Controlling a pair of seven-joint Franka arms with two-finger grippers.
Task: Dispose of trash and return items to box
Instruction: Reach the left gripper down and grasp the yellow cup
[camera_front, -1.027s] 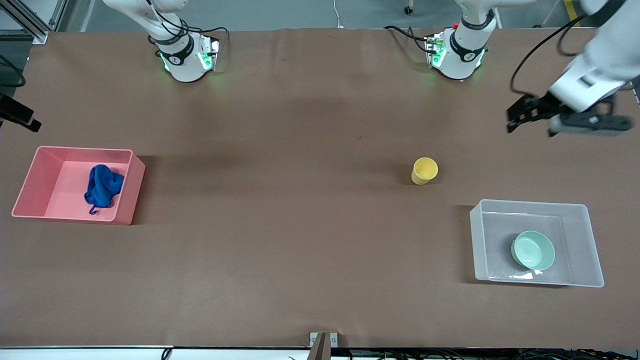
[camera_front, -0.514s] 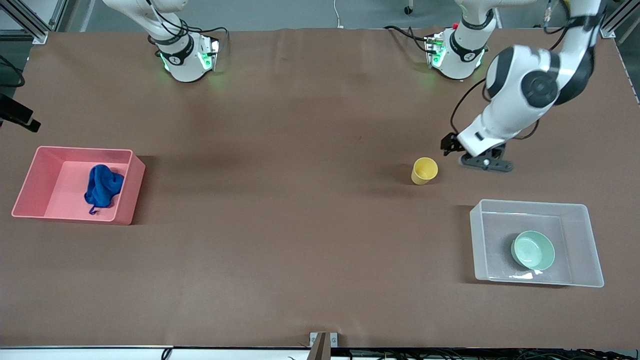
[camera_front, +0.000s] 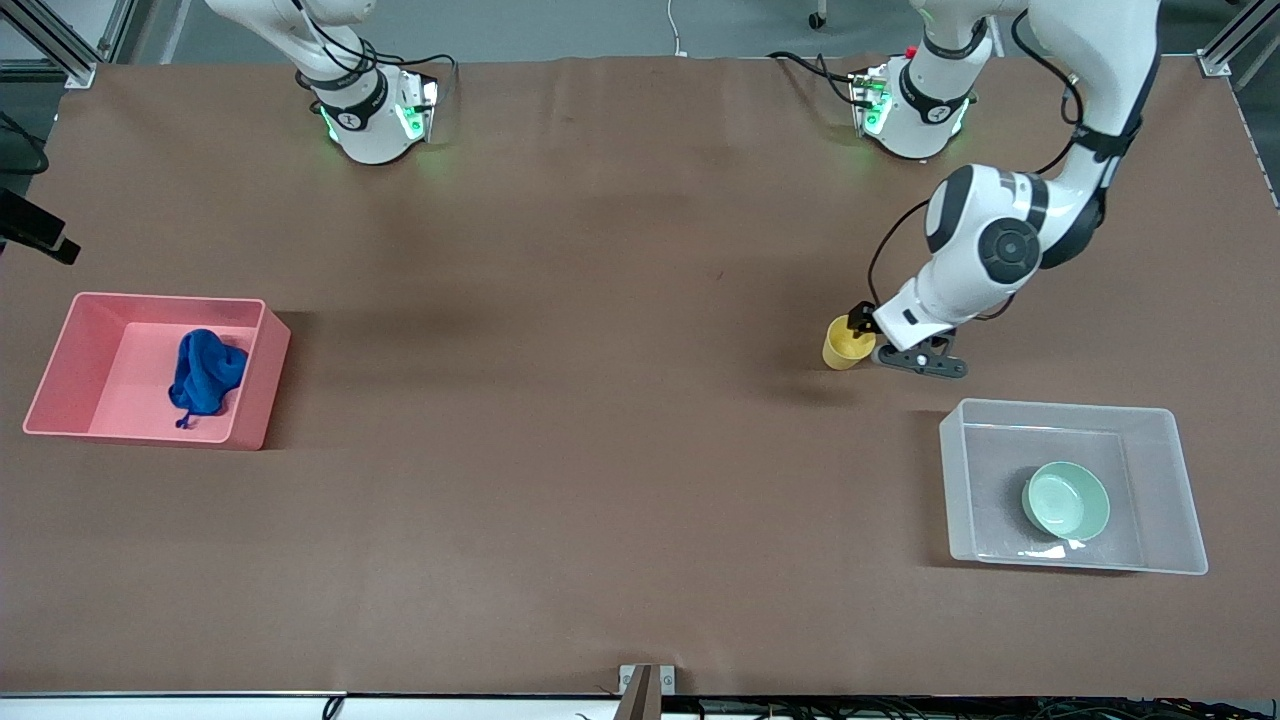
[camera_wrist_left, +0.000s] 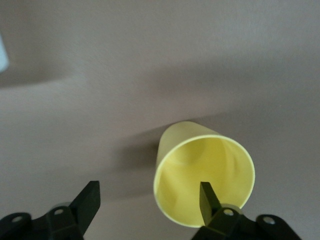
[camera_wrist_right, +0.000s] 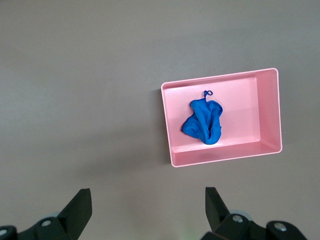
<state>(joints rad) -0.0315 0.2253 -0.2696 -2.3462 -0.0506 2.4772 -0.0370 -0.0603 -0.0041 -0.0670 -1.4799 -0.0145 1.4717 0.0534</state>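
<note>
Trash (camera_front: 206, 374) is seen in the pink bin (camera_front: 258, 385); the bowl (camera_front: 1066, 500) lies in the box (camera_front: 1180, 490). The cup (camera_front: 845, 344) is straddled at its rim by the left gripper (camera_wrist_left: 145, 199), jaws open. The right gripper (camera_wrist_right: 148, 207) is held open above the table (camera_front: 600, 480).

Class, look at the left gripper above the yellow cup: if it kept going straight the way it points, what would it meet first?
Most likely the yellow cup: the left gripper is open, with one finger inside the rim and the other outside. Depth is unclear.
</note>
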